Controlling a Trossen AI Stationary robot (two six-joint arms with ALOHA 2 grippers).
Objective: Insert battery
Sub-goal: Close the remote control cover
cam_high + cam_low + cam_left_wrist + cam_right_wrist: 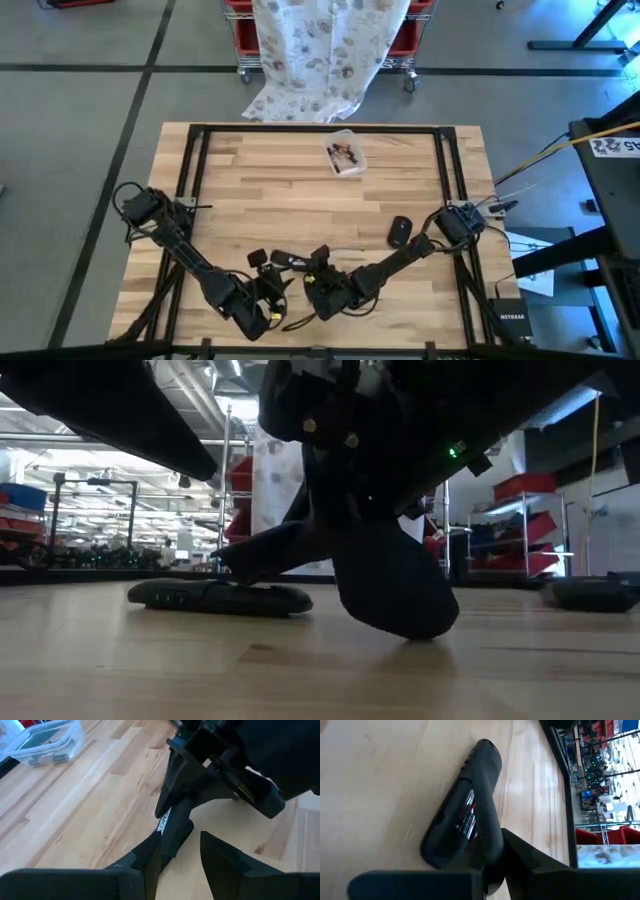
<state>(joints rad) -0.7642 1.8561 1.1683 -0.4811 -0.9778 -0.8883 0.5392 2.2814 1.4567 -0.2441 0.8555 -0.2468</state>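
Right jaws: closed on a thin dark piece, likely the battery cover, one end of it pinched between the two fingers; the rest of it runs forward from them, edge-on over the remote.
Left jaws: parted to a moderate gap, gripping nothing; the remote lies just ahead of one fingertip [150, 855].
High view: right gripper [322, 262] and left gripper [283, 290] meet at the near table edge, remote between them; a mouse [400, 231] sits near the right arm, a clear container [344, 155] well apart.
Low view: remote [220, 597] flat on the wood, the dark piece held by the right gripper hanging down just beside it.
Left wrist view: the right gripper fills the space directly ahead of the left fingers.
Battery: cannot tell where it is.
Risk: with both grippers this crowded, the left fingers could knock the right gripper, or push the remote sideways along the table.
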